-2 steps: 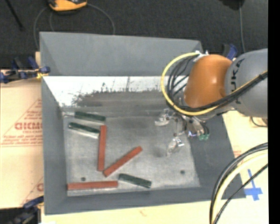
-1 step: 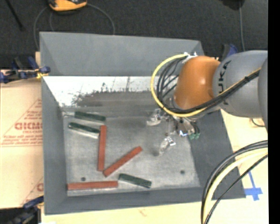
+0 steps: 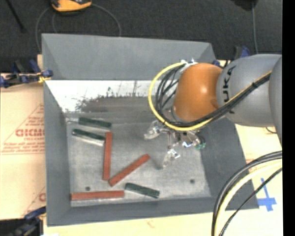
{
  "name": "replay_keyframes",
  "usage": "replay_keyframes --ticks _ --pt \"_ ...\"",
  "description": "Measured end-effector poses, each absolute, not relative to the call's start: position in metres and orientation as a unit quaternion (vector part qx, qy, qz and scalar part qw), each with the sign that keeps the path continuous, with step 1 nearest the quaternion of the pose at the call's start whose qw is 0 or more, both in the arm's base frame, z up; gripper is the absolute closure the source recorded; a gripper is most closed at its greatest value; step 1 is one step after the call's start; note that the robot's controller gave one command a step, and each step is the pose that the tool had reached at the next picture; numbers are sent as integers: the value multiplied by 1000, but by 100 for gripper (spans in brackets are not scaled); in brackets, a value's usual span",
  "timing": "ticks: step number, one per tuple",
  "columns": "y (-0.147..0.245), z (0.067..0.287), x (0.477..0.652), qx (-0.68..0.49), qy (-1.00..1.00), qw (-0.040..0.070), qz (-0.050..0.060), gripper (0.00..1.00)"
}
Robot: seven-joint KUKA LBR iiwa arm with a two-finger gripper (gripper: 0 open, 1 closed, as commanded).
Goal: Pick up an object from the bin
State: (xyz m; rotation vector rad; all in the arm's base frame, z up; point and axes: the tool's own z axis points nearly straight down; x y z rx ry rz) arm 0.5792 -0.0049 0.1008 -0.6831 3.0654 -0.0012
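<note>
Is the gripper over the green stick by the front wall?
No, the gripper hangs over bare floor near the diagonal red stick.

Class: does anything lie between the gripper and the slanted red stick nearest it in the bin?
Nothing visible does. Only bare bin floor separates the gripper from the upper end of the slanted red stick; most other sticks lie farther left.

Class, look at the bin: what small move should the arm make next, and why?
Probably shift the gripper slightly leftward in the view, over the slanted red stick: it hangs above bare bin floor just right of that stick's upper end.
</note>
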Motion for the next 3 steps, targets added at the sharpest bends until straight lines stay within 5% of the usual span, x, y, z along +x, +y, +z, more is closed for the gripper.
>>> replay_keyframes --ticks 1,2,3 --pt "10 90 574 -151 989 2 1 0" --pt "42 82 580 -332 943 2 -6 100" --pt "42 82 580 -333 943 2 -6 100"
